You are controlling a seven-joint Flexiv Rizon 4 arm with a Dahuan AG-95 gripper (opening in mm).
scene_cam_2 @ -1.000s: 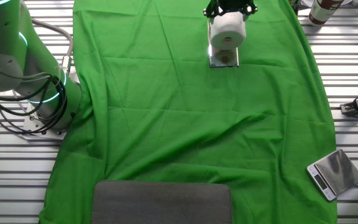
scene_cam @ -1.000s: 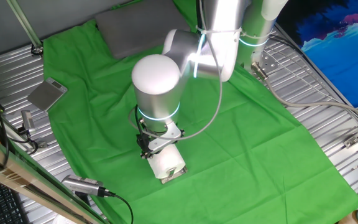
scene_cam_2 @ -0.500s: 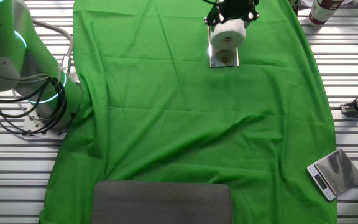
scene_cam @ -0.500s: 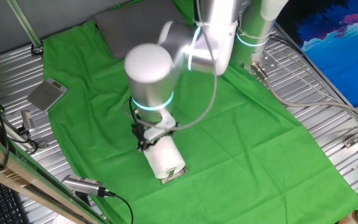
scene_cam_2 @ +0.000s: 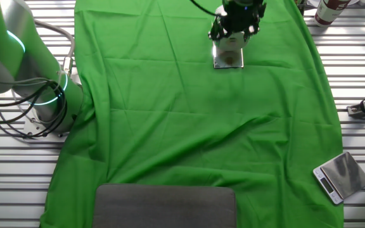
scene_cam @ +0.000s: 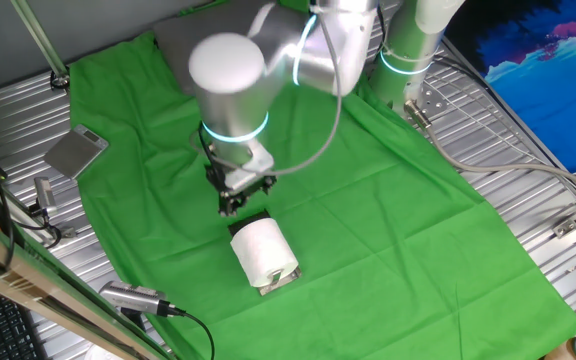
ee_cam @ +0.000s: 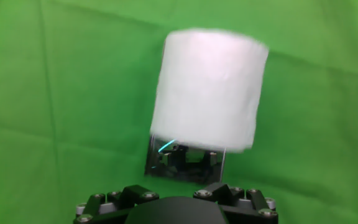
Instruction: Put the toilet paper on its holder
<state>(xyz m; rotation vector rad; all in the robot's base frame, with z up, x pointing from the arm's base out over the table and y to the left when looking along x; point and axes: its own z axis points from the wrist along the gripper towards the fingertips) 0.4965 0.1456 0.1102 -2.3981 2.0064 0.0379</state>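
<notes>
The white toilet paper point(scene_cam: 263, 253) sits on the chrome holder point(scene_cam: 281, 283), whose plate edge shows under the roll's near end on the green cloth. My gripper point(scene_cam: 242, 198) hangs just behind and above the roll, open and holding nothing. In the other fixed view the gripper point(scene_cam_2: 234, 26) covers most of the toilet paper point(scene_cam_2: 232, 41), with the holder point(scene_cam_2: 228, 60) plate below it. In the hand view the toilet paper point(ee_cam: 210, 90) stands free over the shiny holder point(ee_cam: 185, 160). Only the hand's body shows there, at the bottom edge.
A dark grey pad point(scene_cam: 218, 45) lies at the cloth's far end. A flat dull grey plate point(scene_cam: 76, 152) rests on the slatted table beside the cloth. A small camera with a cable point(scene_cam: 133, 298) lies near the roll. The arm's base point(scene_cam_2: 37, 82) stands at the back right.
The gripper has let go of the roll and pulled back and up from it. The roll stays on the holder where it was.
</notes>
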